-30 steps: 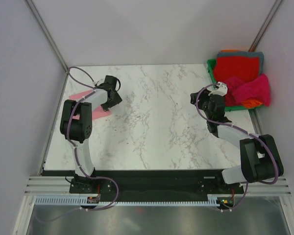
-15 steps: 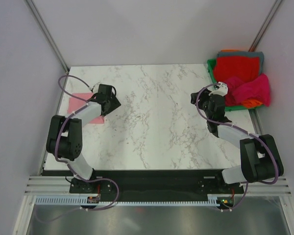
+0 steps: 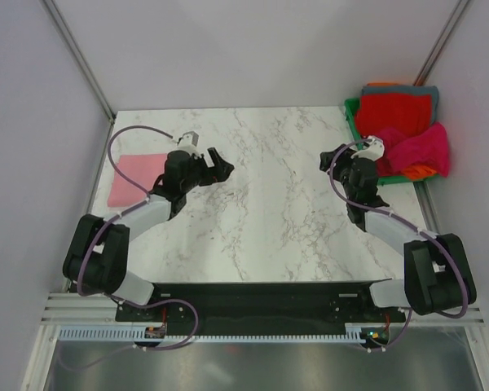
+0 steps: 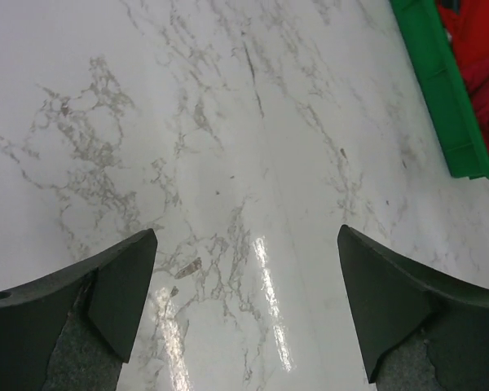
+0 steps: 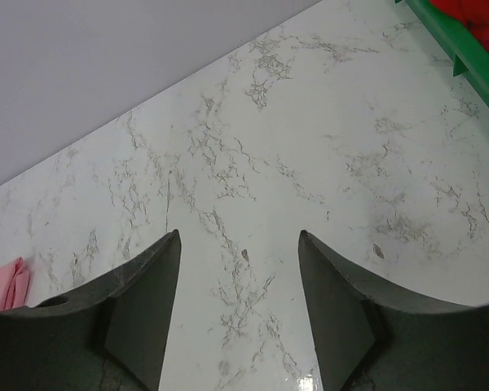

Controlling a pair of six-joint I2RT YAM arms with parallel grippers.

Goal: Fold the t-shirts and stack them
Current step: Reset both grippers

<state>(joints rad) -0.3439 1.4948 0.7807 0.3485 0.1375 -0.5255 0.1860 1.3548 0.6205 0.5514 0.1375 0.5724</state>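
A folded salmon-pink t-shirt lies flat near the table's left edge, and its corner shows in the right wrist view. My left gripper hovers to the right of it, apart from it, wide open over bare marble. Other t-shirts sit piled in the green bin: a red one, a magenta one, with orange and teal-grey edges showing. My right gripper stands open and empty just left of the bin.
The green bin's wall runs along the table's far right corner. Grey walls close the table in on three sides. The marble table stretches between the two grippers.
My left arm has swung right, off the pink t-shirt and toward the table's middle, and its jaws have opened wider. The pink t-shirt now lies uncovered. The right gripper shifted only slightly.
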